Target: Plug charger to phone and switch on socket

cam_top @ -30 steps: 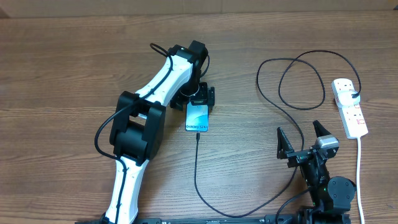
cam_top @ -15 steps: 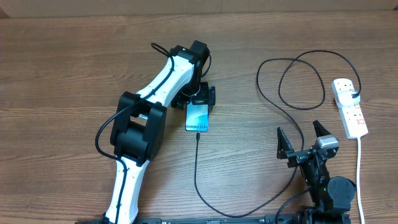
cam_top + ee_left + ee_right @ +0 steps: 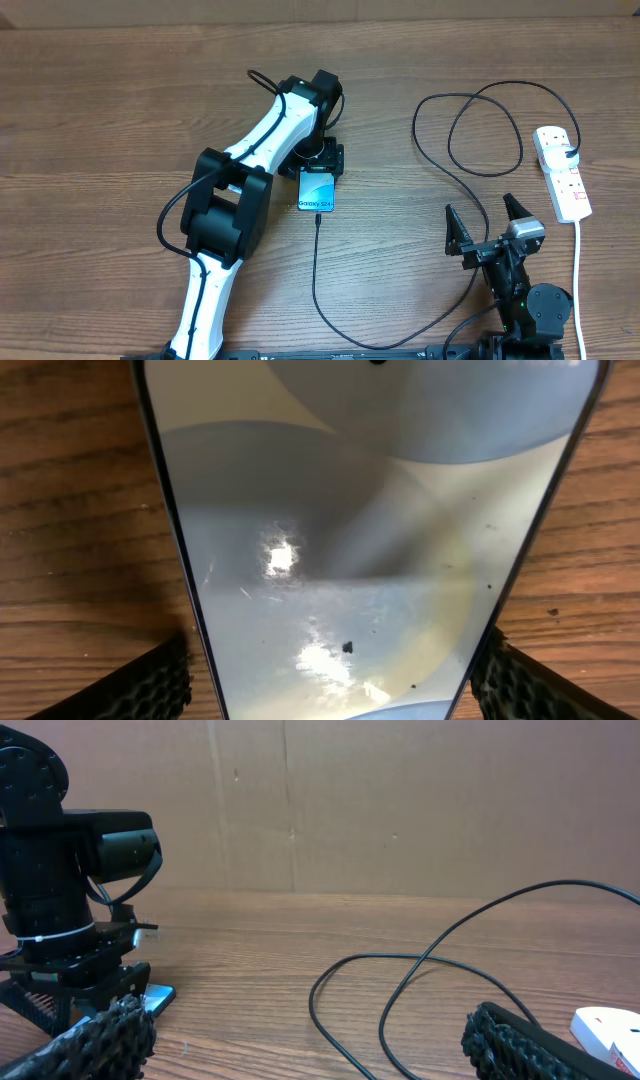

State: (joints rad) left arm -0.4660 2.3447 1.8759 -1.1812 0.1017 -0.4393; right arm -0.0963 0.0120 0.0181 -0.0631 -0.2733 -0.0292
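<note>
**Charger tip at the phone, socket not dealt with yet**

Brown wood-grain table (image 3: 100,100), with a cardboard wall (image 3: 400,800) behind it. The phone (image 3: 317,190) lay flat around mid-table, so I'll place everything off that.

The charger (image 3: 315,270) ran from the phone's near end in a long loop out to its right. It ended at the white plug (image 3: 570,152) in the socket (image 3: 562,172), well to the phone's right. The connector tip (image 3: 317,220) was right up against the phone's near end, but too small to say if it was seated. My read: plugging in was done or nearly done, and the switch step was all still left. I couldn't tell if the socket was on.

The left gripper (image 3: 321,163) sat over the phone's far end with its jaws wide. Its pads (image 3: 150,685) were right at the phone's two edges, and I couldn't tell if they were pinching it. The right gripper (image 3: 478,210) was wide open and empty, well to the phone's right.

The phone was slim with dark edges and a pale blue-teal screen, "Galaxy S24" by the cable end. Up close there were glare spots and a few specks.
</note>
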